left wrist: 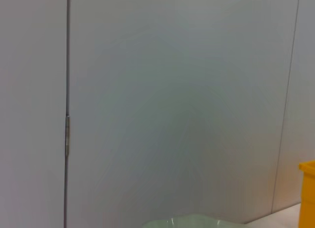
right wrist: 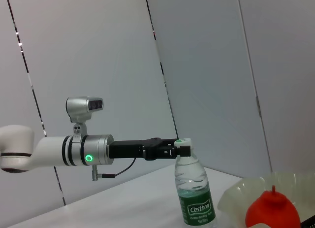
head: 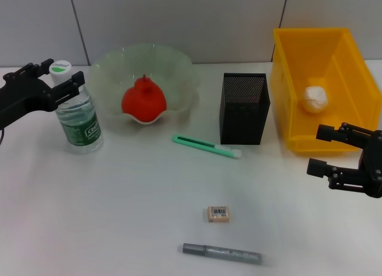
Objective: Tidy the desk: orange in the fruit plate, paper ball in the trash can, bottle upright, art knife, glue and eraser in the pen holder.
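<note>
Three items left: art knife (head: 206,146), eraser (head: 218,214), glue (head: 221,253) | left gripper (head: 59,82) clamps upright bottle (head: 78,114) neck at 9 o'clock; release straight, no tipping | right gripper (head: 325,151) spread, empty, 3 o'clock.

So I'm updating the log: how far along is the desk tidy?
Done: orange in the fruit plate, paper ball in the trash can. In hand: left tool at the neck of the upright bottle. Left: art knife, eraser and glue, outside the pen holder. Right tool idle.

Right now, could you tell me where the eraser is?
In the head view, the eraser lies on the desk's near centre, just behind the grey glue stick, well in front of the pen holder.
</note>
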### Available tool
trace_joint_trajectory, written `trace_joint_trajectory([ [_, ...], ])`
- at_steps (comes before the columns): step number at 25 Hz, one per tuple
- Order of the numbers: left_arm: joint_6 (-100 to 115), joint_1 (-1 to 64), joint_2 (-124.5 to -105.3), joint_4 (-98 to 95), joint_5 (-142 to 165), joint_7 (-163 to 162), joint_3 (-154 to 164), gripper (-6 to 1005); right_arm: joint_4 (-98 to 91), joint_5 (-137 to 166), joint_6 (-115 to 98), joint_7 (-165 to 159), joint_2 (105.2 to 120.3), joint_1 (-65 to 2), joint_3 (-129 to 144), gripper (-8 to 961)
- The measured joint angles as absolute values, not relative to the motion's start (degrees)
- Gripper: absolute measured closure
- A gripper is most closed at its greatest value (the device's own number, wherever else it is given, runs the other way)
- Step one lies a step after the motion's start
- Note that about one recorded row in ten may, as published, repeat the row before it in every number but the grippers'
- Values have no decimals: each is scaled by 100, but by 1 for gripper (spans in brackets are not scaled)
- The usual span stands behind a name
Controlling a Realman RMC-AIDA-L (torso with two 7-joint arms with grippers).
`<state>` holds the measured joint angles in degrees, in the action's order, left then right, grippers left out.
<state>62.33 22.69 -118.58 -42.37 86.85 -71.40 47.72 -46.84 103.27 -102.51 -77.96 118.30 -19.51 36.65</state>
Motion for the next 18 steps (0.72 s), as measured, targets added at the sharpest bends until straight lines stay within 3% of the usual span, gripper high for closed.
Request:
trace_joint_trajectory([
  [4,6267,2261,-11857,-4247,8643,-7125,4748,241,-4686,10328,-10252,-7796,11830,-1951,3665,112],
  [18,8512,1478,-11698,-4852,8205,-7165,3700,239,-6169,11031,-10216,-9301,11893,-2354,3754,112],
])
